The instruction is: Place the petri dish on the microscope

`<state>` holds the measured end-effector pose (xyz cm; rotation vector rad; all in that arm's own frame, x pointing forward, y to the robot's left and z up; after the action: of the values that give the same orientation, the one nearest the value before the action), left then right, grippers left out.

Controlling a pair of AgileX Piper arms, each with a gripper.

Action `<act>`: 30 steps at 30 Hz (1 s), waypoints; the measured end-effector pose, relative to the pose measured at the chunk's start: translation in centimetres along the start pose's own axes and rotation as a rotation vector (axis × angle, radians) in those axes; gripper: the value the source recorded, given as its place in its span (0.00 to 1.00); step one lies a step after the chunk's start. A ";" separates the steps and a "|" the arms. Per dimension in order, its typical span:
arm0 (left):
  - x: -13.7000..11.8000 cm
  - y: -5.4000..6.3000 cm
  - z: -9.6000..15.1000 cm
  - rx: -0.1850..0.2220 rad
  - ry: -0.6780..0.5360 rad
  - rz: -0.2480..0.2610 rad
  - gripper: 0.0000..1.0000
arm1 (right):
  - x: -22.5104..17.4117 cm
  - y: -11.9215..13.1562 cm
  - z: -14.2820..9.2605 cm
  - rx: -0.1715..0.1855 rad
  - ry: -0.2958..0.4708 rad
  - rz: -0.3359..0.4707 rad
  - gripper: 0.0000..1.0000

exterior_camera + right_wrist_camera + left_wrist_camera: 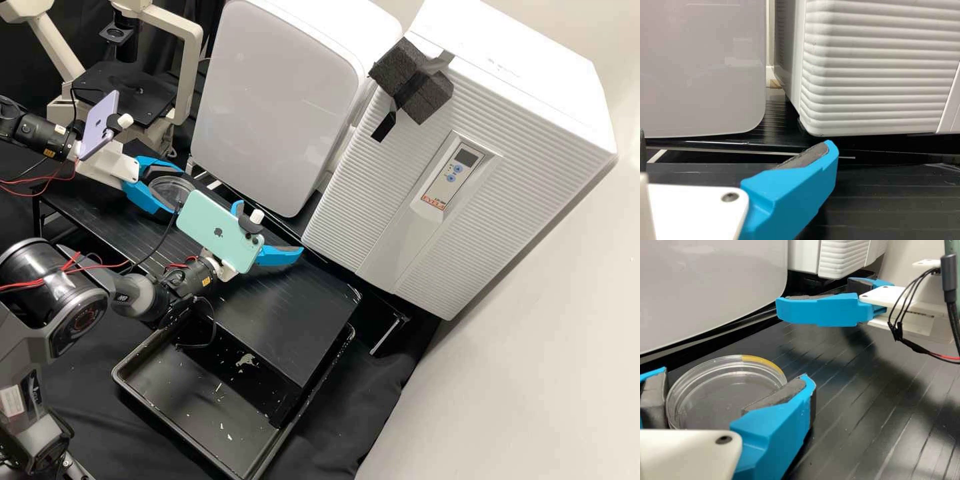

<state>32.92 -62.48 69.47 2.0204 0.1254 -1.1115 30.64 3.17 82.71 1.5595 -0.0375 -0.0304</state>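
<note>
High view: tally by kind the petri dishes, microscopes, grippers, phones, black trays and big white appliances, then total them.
Petri dish: 1
Microscope: 1
Grippers: 2, left gripper and right gripper
Phones: 2, purple phone and green phone
Black tray: 1
White appliances: 2, left one and right one
Total: 9

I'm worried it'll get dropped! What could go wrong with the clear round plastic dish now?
The clear round plastic dish sits between the blue fingers of the left gripper, so it might slip if the pads press unevenly on its curved side. The right gripper, with wide-open blue fingers, is close by and could bump it. The beige upright of the microscope stands near too, so the dish might knock it on the way.
</note>
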 end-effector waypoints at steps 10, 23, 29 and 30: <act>-0.1 0.1 -0.2 0.000 -0.001 0.005 0.00 | 0.0 0.0 0.0 0.000 0.000 0.000 1.00; -0.5 0.0 -0.9 -0.014 -0.009 0.017 0.00 | 0.0 0.0 0.0 0.000 0.000 0.000 1.00; -1.0 0.0 -1.1 -0.019 -0.006 0.022 0.00 | 0.0 0.0 0.0 0.000 0.000 0.000 1.00; -1.0 0.0 -1.2 -0.020 -0.004 0.021 0.00 | 0.0 0.0 0.0 0.000 0.000 0.000 1.00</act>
<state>33.08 -61.39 70.51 1.9976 0.1132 -1.0969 30.64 3.17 82.71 1.5595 -0.0375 -0.0304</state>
